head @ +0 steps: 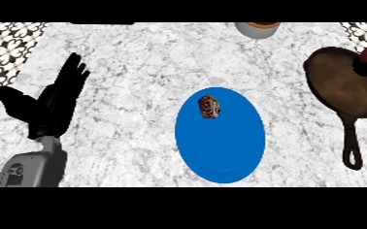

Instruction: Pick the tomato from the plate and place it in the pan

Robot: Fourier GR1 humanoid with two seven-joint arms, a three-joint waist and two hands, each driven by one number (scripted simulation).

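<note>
Small dark-red lump, sits on far half of round blue plate (222, 150). My left hand (54, 106) open, empty, resting at left; right hand partly seen at right edge, with tomato over pan. Risk: small tomato slips mid-carry, brown iron pan (333, 94) right beneath.

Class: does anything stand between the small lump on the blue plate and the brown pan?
Nothing visible does. Only bare grey marble counter lies between the small dark red lump on the round blue plate and the brown long-handled pan at the right. The pale cup stands clear, at the far edge.
</note>
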